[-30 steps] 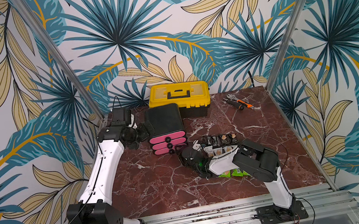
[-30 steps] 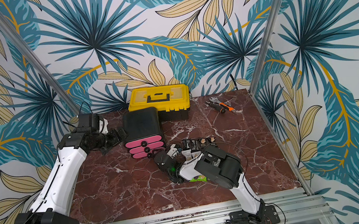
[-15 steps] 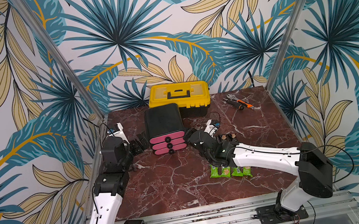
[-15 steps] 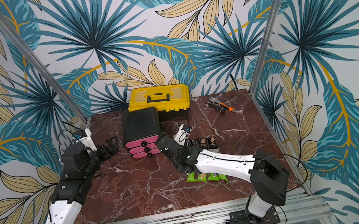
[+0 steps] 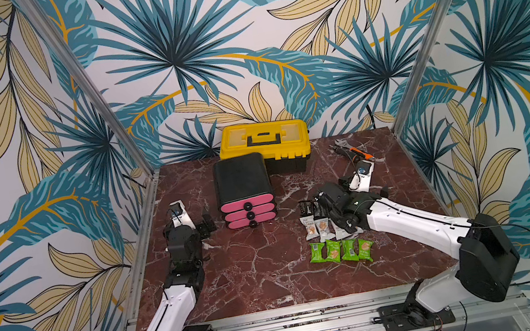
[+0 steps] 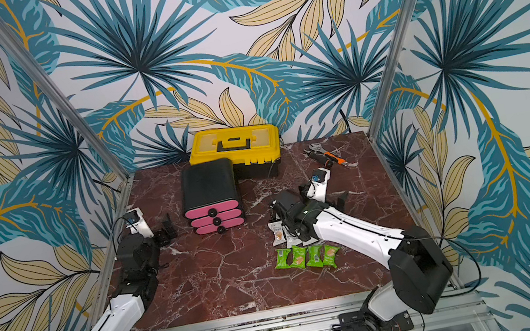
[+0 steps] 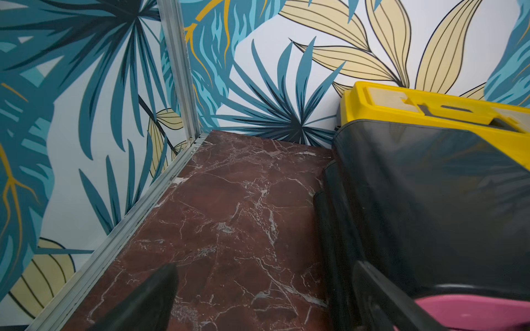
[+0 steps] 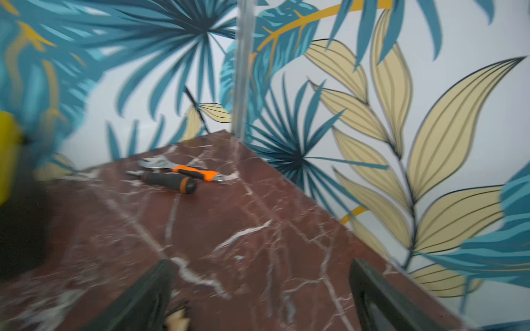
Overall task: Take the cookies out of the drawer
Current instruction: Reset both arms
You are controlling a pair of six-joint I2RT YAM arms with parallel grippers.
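The black drawer unit [image 5: 242,181] has three pink fronts, all pushed in. The cookies lie on the table to its right: a row of green packets [image 5: 341,251], a row of white packets [image 5: 317,229] behind them, and black packets [image 5: 306,207] mostly hidden by my right arm. Both top views show them, the green packets [image 6: 307,256] nearest the front. My right gripper [image 8: 261,298] is open and empty, just behind the packets, pointing at the back right corner. My left gripper [image 7: 263,301] is open and empty beside the drawer unit's left side [image 7: 430,200].
A yellow toolbox [image 5: 264,140] stands behind the drawer unit against the back wall. Orange-and-black hand tools [image 5: 351,153] lie at the back right, also in the right wrist view as hand tools [image 8: 177,174]. Metal frame posts and patterned walls close in the table on three sides.
The right arm swung from the drawer fronts over to the right, behind the packets, and its gripper opened. The left arm drew back from the unit's left side toward the front.
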